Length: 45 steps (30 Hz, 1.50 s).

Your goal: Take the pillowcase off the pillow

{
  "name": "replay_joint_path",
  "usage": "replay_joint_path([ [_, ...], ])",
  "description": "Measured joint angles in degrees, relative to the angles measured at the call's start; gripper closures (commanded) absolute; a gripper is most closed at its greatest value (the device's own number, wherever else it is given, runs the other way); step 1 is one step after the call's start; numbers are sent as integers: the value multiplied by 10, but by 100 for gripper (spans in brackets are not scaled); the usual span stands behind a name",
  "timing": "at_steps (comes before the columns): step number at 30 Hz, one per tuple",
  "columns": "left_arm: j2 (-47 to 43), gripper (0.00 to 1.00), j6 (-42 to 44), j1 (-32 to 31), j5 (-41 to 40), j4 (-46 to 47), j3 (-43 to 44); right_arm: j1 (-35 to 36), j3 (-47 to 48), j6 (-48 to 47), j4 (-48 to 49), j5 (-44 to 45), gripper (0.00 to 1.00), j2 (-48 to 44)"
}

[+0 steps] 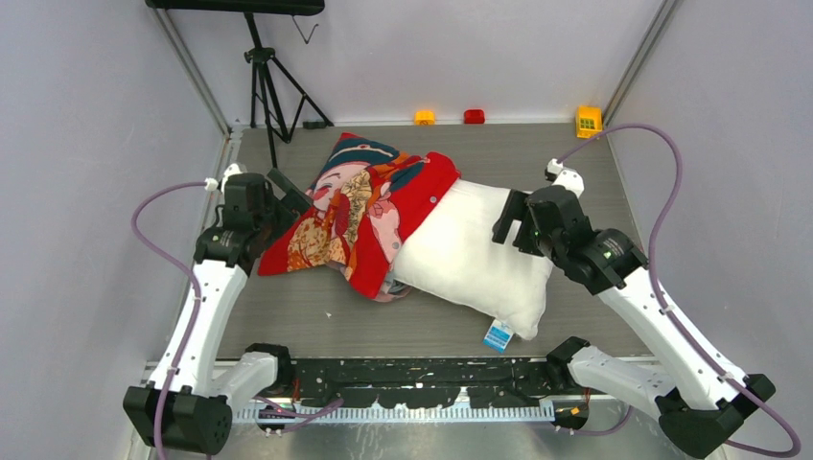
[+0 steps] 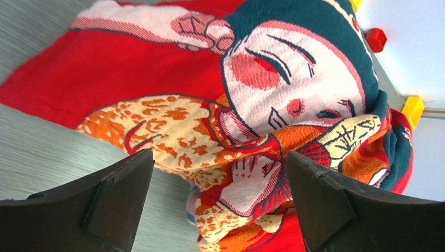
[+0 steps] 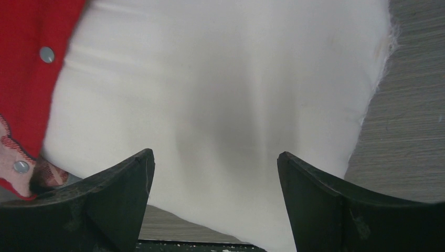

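Lying across the middle of the grey wood-grain table [image 1: 316,311], the large red fabric pillowcase [image 1: 360,216], printed with a cartoon dark-haired child in orange and gold patterns, sits crumpled toward the left. The big plump plain white rectangular pillow [image 1: 475,254] stretches from it toward the near right, almost wholly bare. The pillowcase's open edge, set with small round metal snaps [image 3: 46,53], overlaps the pillow's left end; whether that end is inside the cover cannot be told. A small blue tag [image 1: 498,335] hangs at the pillow's near corner. The left gripper [image 1: 286,196] hovers just beside the pillowcase's left side, its black fingers [image 2: 115,199] spread wide with only printed cloth and table showing between them, gripping nothing. The right gripper [image 1: 513,220] hangs over the pillow's right side, its fingers [image 3: 325,205] likewise spread apart above the white fabric and pinching nothing. Along the far edge of the table sit a small orange toy block [image 1: 424,117], a red one [image 1: 474,116] and a yellow one [image 1: 588,121].
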Motion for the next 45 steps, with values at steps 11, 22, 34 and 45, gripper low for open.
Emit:
replay_joint_path([
  [11, 37, 0, -72, 6, 72, 36, -66, 0, -120, 28, 90, -57, 36, 85],
  [22, 84, 0, -206, 175, 164, 174, -217, 0, -155, 29, 132, -49, 35, 33],
  [34, 166, 53, -293, 184, 212, 309, -270, 0, -155, 19, 142, -57, 56, 44],
  [45, 107, 100, -299, 204, 217, 356, -280, -1, -141, 17, 143, -18, 100, 47],
])
